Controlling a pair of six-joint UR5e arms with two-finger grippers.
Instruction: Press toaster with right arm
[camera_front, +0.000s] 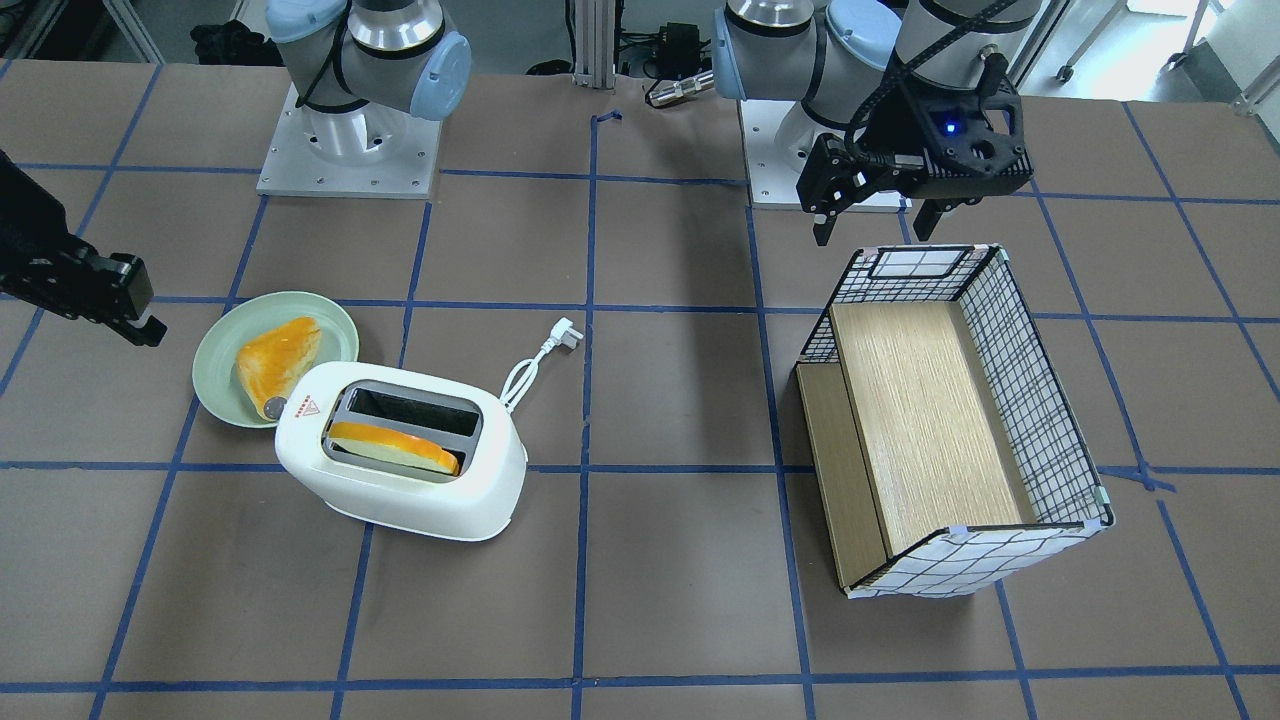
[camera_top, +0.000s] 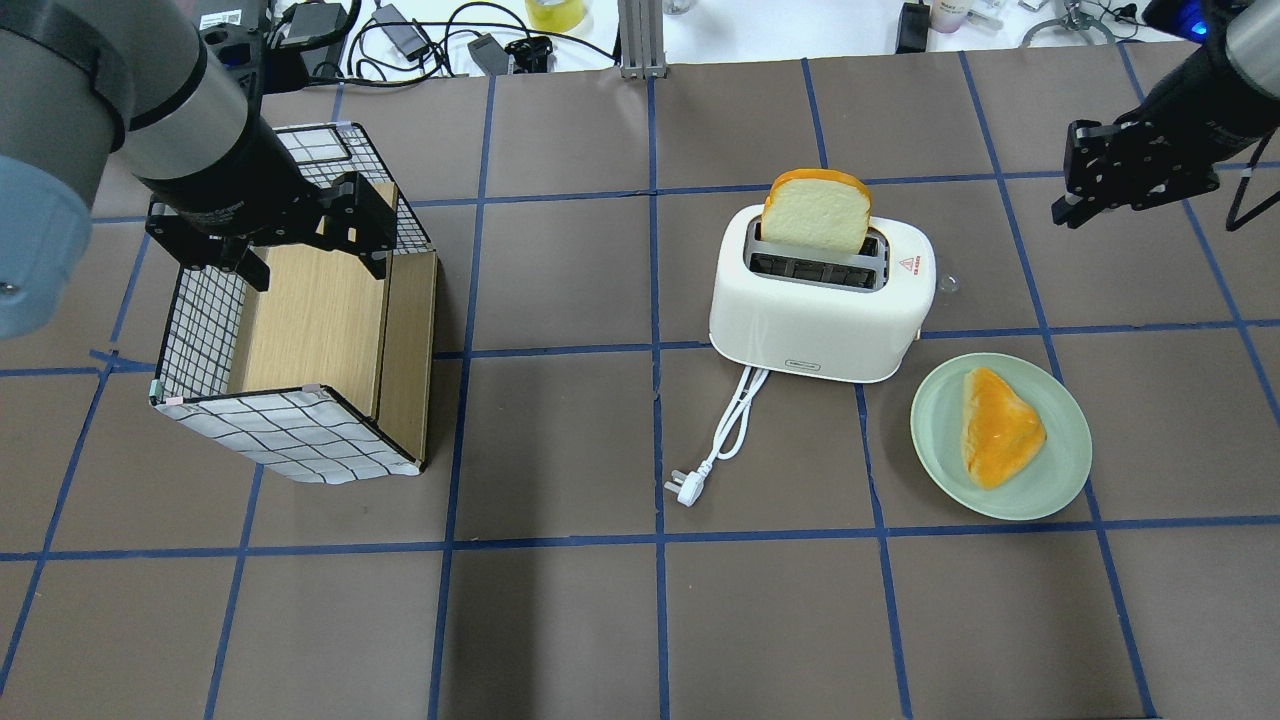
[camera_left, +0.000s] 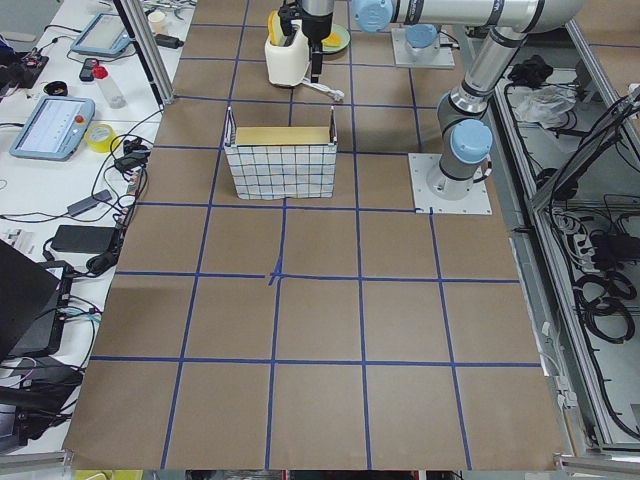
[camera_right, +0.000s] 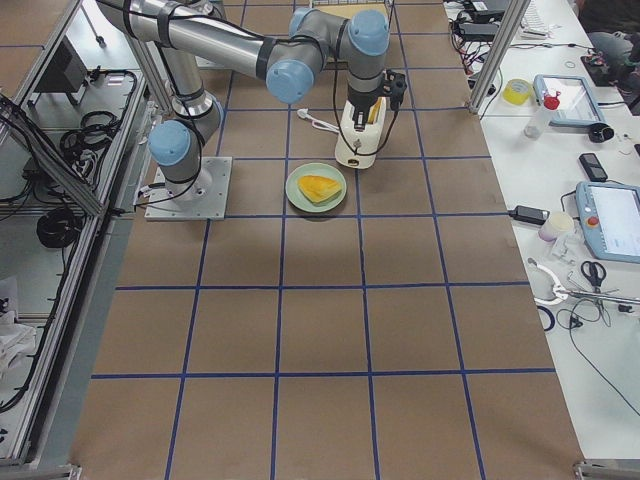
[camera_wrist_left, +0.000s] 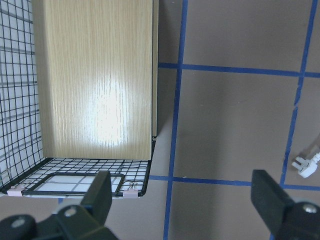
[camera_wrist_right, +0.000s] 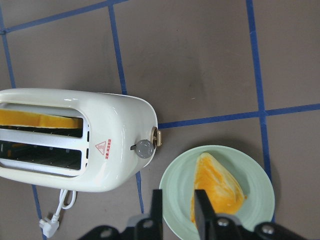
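The white toaster (camera_top: 820, 310) stands right of the table's middle with a bread slice (camera_top: 815, 210) upright in its far slot. In the right wrist view the toaster (camera_wrist_right: 75, 140) shows a red triangle sticker and a grey round lever knob (camera_wrist_right: 145, 148) on its end, facing the plate. My right gripper (camera_top: 1062, 212) is slightly open and empty. It hovers to the right of the toaster, apart from it, over the plate's edge (camera_wrist_right: 178, 200). My left gripper (camera_top: 315, 270) is open and empty above the basket's rear rim.
A green plate (camera_top: 1050, 480) with an orange bread wedge (camera_top: 995, 425) lies right of the toaster. The toaster's white cord and plug (camera_top: 685, 490) trail toward me. A wire basket (camera_top: 300, 440) with a wooden floor stands at the left.
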